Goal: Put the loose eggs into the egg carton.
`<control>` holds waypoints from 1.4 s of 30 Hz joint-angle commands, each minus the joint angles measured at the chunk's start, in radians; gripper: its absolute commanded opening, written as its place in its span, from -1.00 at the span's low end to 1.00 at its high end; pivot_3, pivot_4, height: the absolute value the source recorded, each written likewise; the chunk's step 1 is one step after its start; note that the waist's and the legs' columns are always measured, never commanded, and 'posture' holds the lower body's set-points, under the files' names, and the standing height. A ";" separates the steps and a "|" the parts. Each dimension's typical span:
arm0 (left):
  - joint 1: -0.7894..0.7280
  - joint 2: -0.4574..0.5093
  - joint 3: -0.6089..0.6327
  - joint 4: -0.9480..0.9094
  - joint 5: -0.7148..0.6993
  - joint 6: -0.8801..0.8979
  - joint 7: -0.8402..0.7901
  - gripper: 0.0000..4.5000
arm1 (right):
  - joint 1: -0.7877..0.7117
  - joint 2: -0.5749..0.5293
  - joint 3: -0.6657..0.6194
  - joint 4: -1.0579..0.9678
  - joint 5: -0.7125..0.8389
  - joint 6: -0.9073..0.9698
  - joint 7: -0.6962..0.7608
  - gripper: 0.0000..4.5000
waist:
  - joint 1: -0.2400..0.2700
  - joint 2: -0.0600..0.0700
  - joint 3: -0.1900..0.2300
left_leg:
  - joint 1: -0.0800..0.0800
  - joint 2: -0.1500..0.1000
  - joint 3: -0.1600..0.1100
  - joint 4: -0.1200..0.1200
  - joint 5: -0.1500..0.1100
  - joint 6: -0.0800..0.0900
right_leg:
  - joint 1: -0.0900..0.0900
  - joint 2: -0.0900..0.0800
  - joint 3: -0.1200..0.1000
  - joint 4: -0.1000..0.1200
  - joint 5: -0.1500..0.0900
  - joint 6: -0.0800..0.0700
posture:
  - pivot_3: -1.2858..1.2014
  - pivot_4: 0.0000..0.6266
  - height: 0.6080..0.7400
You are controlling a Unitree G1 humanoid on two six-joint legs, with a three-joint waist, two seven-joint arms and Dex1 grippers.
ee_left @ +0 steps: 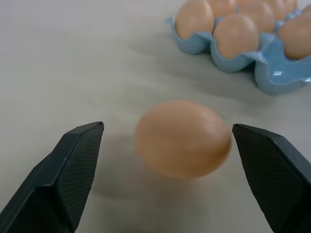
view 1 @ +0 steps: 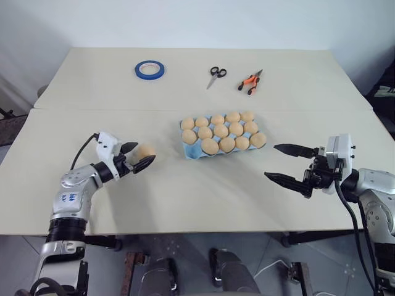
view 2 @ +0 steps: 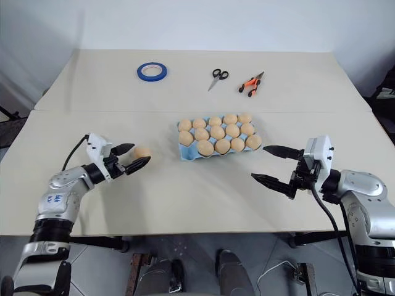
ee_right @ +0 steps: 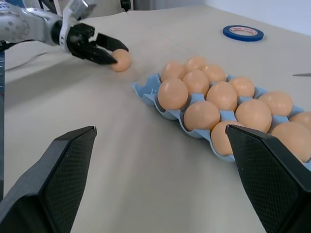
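One loose egg (view 1: pixel 146 152) is seen lying on the table (view 1: pixel 185 197), to the left of the egg carton (view 1: pixel 187 150) and well apart from it; the left gripper (view 1: pixel 137 155) is set around this egg with its two black fingers spread wide, one on each side, and in the left wrist view a gap is visible between each finger and the shell, so the egg is framed but not clasped; the egg rests on the table surface itself. The light blue carton is placed near the middle of the table and is filled with pale tan-orange eggs in three rows; the corner cup nearest the left gripper is seen bare. The right gripper (view 1: pixel 289 163) is held above the table to the right of the carton, apart from it, its fingers parted wide and nothing between them; it is pointed toward the carton. At the far side of the table a blue tape roll (view 1: pixel 150 69), a pair of black-handled scissors (view 1: pixel 215 75) and orange-handled pliers (view 1: pixel 250 82) are laid in a line, well away from both grippers
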 commanded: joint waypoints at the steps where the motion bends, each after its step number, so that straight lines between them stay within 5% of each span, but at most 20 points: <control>1: -0.064 -0.015 -0.022 0.108 0.040 -0.080 -0.023 1.00 | 0.014 0.000 -0.023 -0.052 0.016 0.003 -0.028 0.98 | 0.002 0.000 0.000 | 0.000 0.000 0.000 0.000 0.000 0.000 | 0.000 0.000 0.000 0.000 0.000 0.000 | 0.03 -0.52 1.00; 8: -0.124 -0.041 -0.016 0.203 0.064 -0.131 -0.009 0.16 | 0.031 0.004 -0.024 -0.071 0.011 0.000 -0.061 1.00 | 0.009 0.000 0.000 | 0.000 -0.002 0.000 0.002 0.000 0.002 | 0.001 -0.002 0.001 0.001 0.001 0.002 | 0.03 -0.52 1.00; 12: -0.120 -0.040 -0.013 0.165 0.049 -0.127 -0.044 0.08 | 0.037 0.005 -0.023 -0.077 0.012 0.000 -0.071 1.00 | 0.015 0.000 0.000 | 0.000 -0.001 0.000 0.002 0.000 0.002 | 0.000 -0.001 0.001 0.002 0.001 0.002 | 0.03 -0.52 1.00; 21: -0.234 -0.104 -0.048 0.021 0.006 -0.048 -0.104 0.08 | 0.014 0.013 -0.007 -0.065 0.006 -0.005 -0.082 1.00 | 0.027 0.000 0.000 | -0.002 -0.003 0.000 0.004 0.001 0.003 | 0.001 0.001 0.000 0.002 0.001 0.002 | 0.03 -0.52 1.00; 32: -0.380 -0.236 -0.166 0.215 0.071 -0.127 -0.259 0.08 | 0.095 0.053 -0.029 -0.152 0.020 -0.012 -0.115 1.00 | 0.022 0.000 0.000 | -0.001 -0.004 0.000 0.005 0.003 0.008 | 0.001 0.002 0.001 0.002 0.002 0.003 | 0.03 -0.52 1.00; 39: -0.385 -0.226 -0.184 0.240 0.117 -0.106 -0.233 0.99 | 0.181 0.064 -0.064 -0.206 0.029 -0.020 -0.158 1.00 | 0.022 0.000 0.000 | -0.001 -0.004 0.000 0.005 0.003 0.008 | 0.001 0.002 0.001 0.002 0.002 0.003 | 0.03 -0.52 1.00; 42: -0.386 -0.229 -0.173 0.242 0.116 -0.119 -0.221 0.99 | 0.184 0.067 -0.058 -0.205 0.027 -0.023 -0.163 1.00 | 0.021 0.000 0.000 | -0.001 -0.003 0.000 0.005 0.003 0.008 | 0.001 0.003 0.001 0.002 0.002 0.003 | 0.03 -0.52 1.00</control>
